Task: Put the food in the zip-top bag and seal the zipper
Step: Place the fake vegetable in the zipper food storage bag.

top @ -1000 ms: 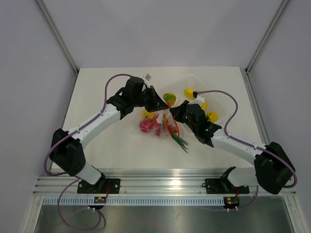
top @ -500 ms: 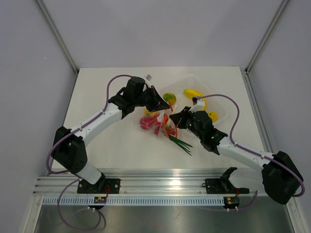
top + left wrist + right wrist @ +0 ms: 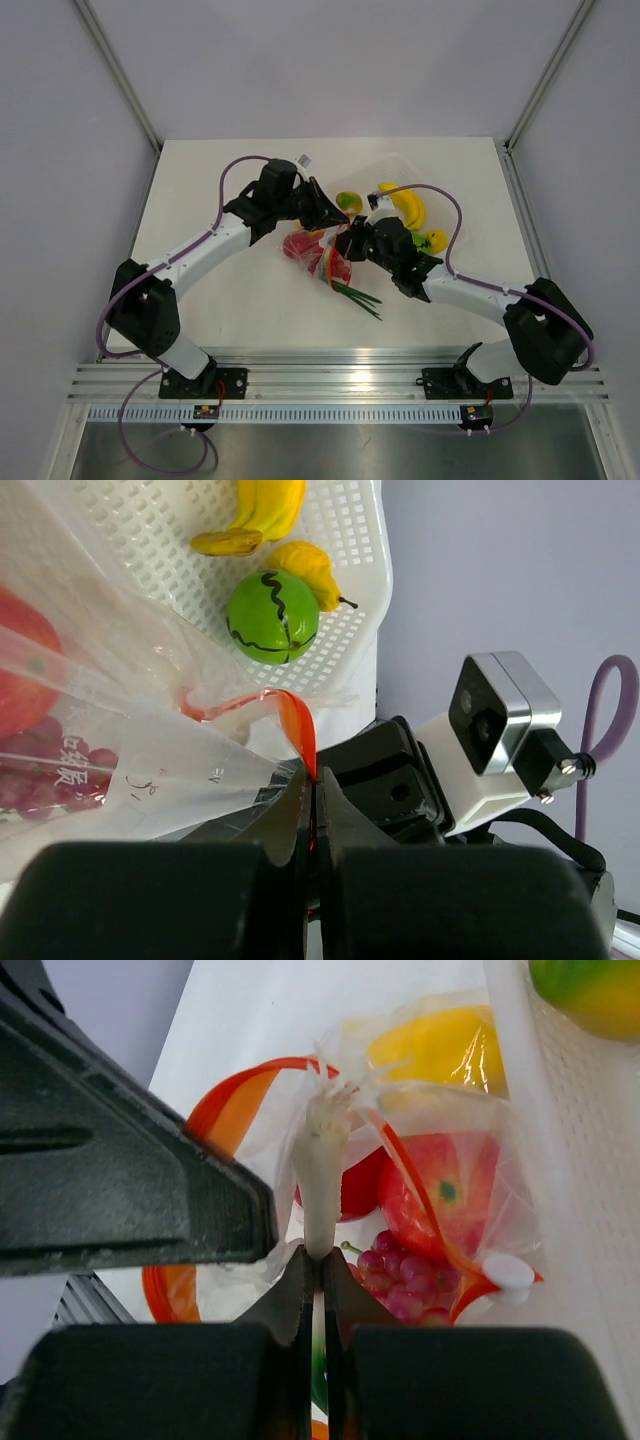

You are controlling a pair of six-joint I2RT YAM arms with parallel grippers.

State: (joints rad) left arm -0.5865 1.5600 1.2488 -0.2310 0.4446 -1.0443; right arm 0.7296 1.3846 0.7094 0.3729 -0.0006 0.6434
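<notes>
The clear zip-top bag (image 3: 318,256) hangs between my two grippers, with red fruits and grapes (image 3: 400,1282) and a yellow piece (image 3: 440,1050) inside. My left gripper (image 3: 330,212) is shut on the orange-red zipper strip (image 3: 300,720) at the bag's mouth (image 3: 313,780). My right gripper (image 3: 350,243) is shut on the white end of the green stalks (image 3: 322,1170), right next to the left gripper's fingers (image 3: 120,1190). The green ends (image 3: 356,297) stick out below. The banana (image 3: 405,203), the green round fruit (image 3: 272,615), the mango (image 3: 348,200) and a yellow pepper (image 3: 435,240) lie in or by the tray.
The translucent white tray (image 3: 455,225) stands at the back right; its perforated floor (image 3: 340,530) fills the top of the left wrist view. The right wrist's camera housing (image 3: 500,720) is close to the left fingers. Both arms' purple cables arch above the table.
My right gripper has moved left, carrying the green stalks. The bag has bunched up and shifted slightly left between the grippers.
</notes>
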